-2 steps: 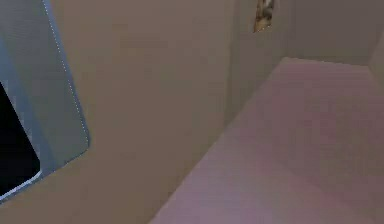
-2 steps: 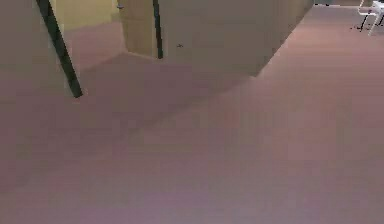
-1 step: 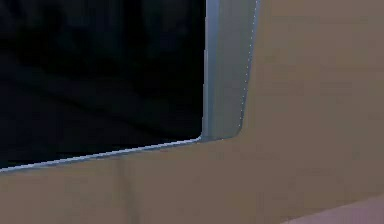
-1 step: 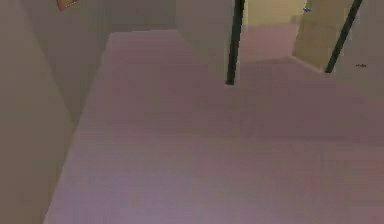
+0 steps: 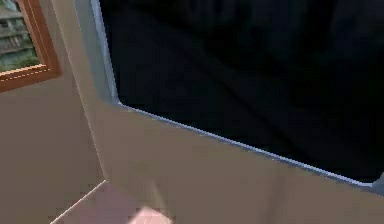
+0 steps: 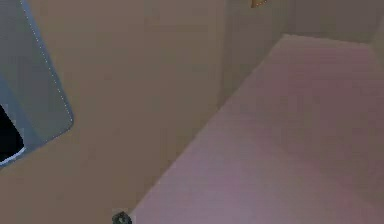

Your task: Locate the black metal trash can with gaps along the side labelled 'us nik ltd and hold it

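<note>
Pincer: whether it is spread or pressed together cannot be told, and nothing is being claimed about a hold.
Nearest item: a small dark round object (image 6: 121, 217) is being cut off by the arm side view's bottom edge, where wall and floor meet. It is too small to be identified.
Floor: a pale pink floor (image 6: 290, 140) is being shown running off toward a far corner.
Wall: a beige wall (image 5: 40, 140) is being faced at very close range.
Black panel: a large black panel (image 5: 250, 70) in a grey-blue frame is being carried by that wall.
Left fitting: a wood-framed window or picture (image 5: 25, 40) is being shown at the forward view's left.
Trash can: its place cannot be told from here.
Step in hand: the search is judged to be under way.
Next move: a turn of the base toward the open floor is being called for, with approach and grasp being deferred.
</note>
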You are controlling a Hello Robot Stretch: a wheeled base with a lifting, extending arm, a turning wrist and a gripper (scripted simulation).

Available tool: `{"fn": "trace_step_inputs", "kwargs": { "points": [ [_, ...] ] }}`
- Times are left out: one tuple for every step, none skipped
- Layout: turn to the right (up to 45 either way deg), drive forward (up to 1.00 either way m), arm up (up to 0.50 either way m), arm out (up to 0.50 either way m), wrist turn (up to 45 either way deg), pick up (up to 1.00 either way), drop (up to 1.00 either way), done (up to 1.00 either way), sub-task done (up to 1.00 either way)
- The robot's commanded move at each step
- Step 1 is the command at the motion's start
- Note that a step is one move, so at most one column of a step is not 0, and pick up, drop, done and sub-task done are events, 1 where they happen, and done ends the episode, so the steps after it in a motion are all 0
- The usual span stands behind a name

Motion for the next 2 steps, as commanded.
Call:
{"fn": "trace_step_inputs", "kwargs": {
  "points": [
    [-27.0,0.00,0.00,0.00,0.0,0.00,0.00,0.00,0.00],
    [0.0,0.00,0.10,0.00,0.0,0.00,0.00,0.00,0.00]
  ]
}}
